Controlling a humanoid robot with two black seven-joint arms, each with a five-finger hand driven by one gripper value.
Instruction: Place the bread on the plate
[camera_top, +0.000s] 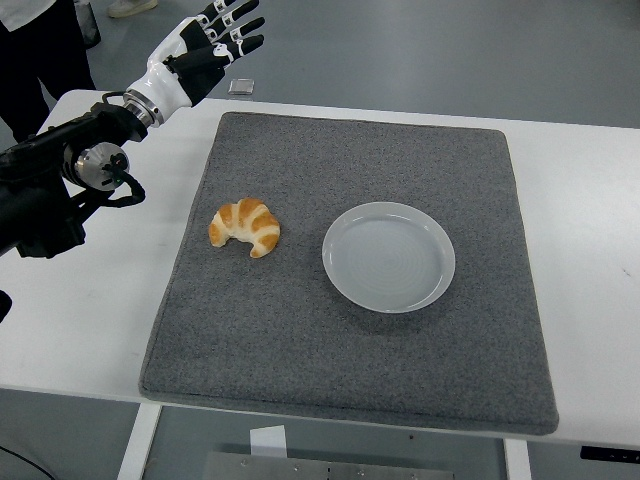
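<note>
**Inspector:** Position of the item under task?

**Assistant:** The bread (245, 227), a croissant, lies on the left part of the grey mat (360, 380), which covers most of the white desk (590, 250). The plate (389, 257) sits just to its right on the same mat, apart from it and holding nothing. Placement not yet done.

**Inspector:** The working arm?

**Assistant:** Only the left arm is in view. Its robot hand (205, 45) is raised over the far left corner of the desk, beyond the mat's edge, fingers (240, 22) spread apart and gripping nothing. The right arm does not appear.

**Inspector:** The relation that governs the reach?

**Assistant:** The bread lies well apart from the robot hand, nearer the robot and a little to the right of it. The hand must come back toward the near edge and downward. The croissant's long axis runs roughly left to right, horns curving toward the near edge, so in my judgement a grasp across its middle, front to back, suits it best.

**Inspector:** Risks?

**Assistant:** A soft crust may crush under firm closure. The carry to the plate is a short move rightward.
</note>
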